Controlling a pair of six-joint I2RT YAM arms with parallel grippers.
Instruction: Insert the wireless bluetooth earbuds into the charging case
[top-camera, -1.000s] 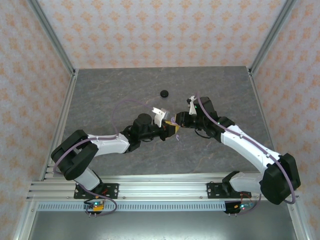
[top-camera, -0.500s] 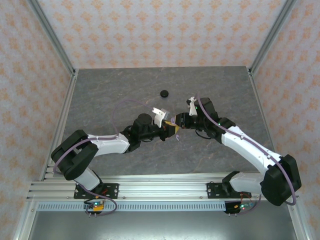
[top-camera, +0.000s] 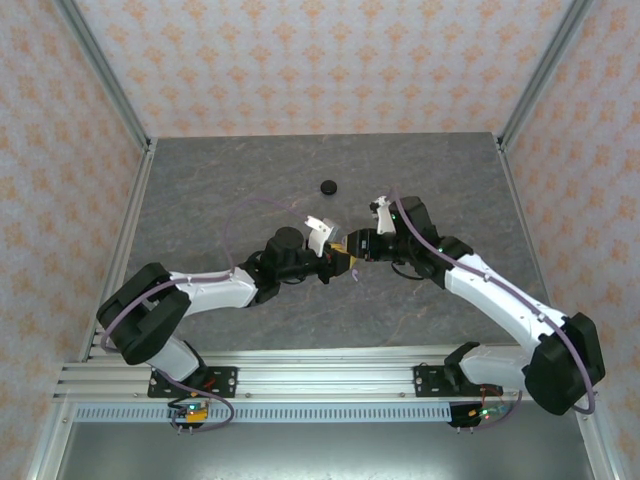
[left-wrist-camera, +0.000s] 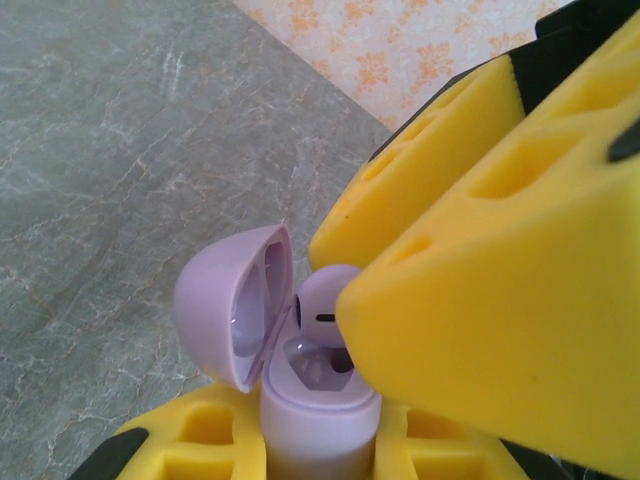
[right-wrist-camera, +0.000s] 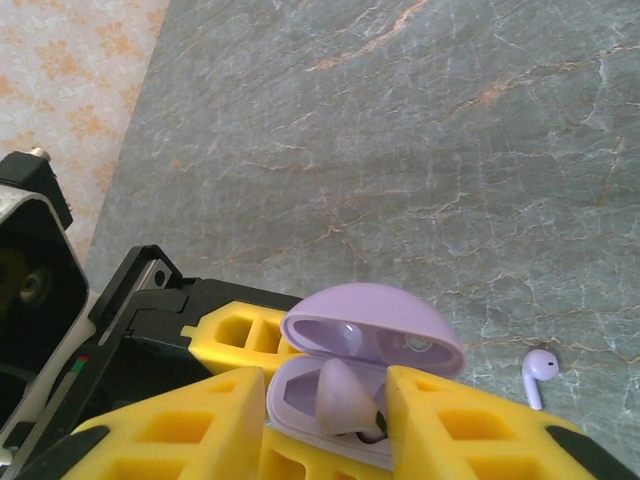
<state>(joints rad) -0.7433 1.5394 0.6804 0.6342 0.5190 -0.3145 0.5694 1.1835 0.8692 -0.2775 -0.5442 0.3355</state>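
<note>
Seating of one earbud, by the look of it, with the pair not yet home. Clamps the case (right-wrist-camera: 292, 385) low on its body with the left gripper (left-wrist-camera: 318, 432), pressed tight on it and raised off the table (right-wrist-camera: 400, 120), probably to offer the sockets to the other arm and stop the shell sliding under a push. Leaves the lid (right-wrist-camera: 372, 325) swung back, clear of the approach. Straddles the earbud (right-wrist-camera: 345, 395) with the right gripper (right-wrist-camera: 325, 392), fingers parted and showing a gap on one side — reads as a release, with the earbud's head poking up from its socket. Cannot tell whether fully seated or only resting in the mouth. Leaves the second earbud (right-wrist-camera: 540, 372) lying on the table just beyond the case, apart from both grippers; calls for a pick next, most likely by the right arm, with the left serving as a vice. Also on the table, well apart toward the back — a black case (top-camera: 327, 186).
</note>
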